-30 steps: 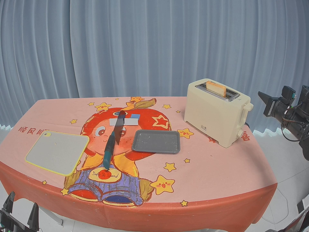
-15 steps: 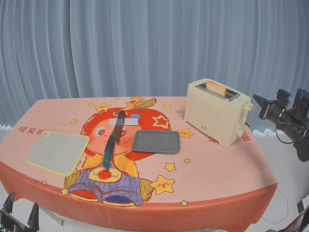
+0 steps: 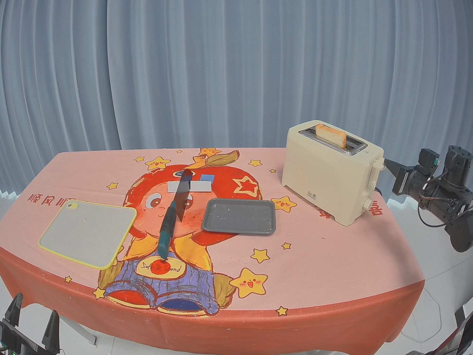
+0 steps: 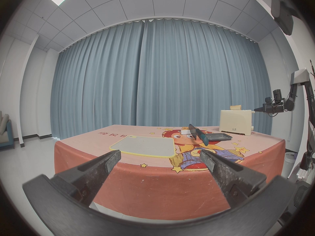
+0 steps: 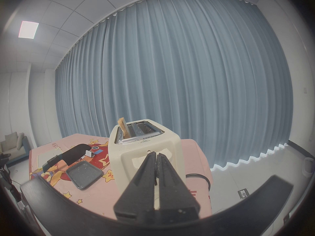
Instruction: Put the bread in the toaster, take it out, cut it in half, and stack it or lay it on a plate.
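Lower and closer than a second ago, the right gripper (image 3: 390,166) now sits just beside the side lever (image 3: 380,163) of the cream-coloured two-slot toaster (image 3: 327,181); whether it touches the lever cannot be told from the head view. In that view a golden-brown slice of bread (image 3: 330,135) stands upright in the toaster's near slot, its upper part above the rim. The toaster is on the right of the pink cartoon-printed tablecloth (image 3: 335,267). A flat dark grey rectangular tray (image 3: 240,216) lies near the middle, and just to its left a knife with a dark blade and teal handle (image 3: 172,213) slants, its blade end by a small white and blue block (image 3: 191,186). A pale grey cutting board with a yellow-green rim (image 3: 88,232) lies at the left. The left gripper (image 3: 32,317) is low, off the table's near-left corner. The left wrist view has that gripper's jaws spread wide and holding nothing, level with the table edge, the board beyond them and the toaster far across with the bread in it. The right wrist view has the right jaws pressed together, empty, pointing at the toaster's end face.
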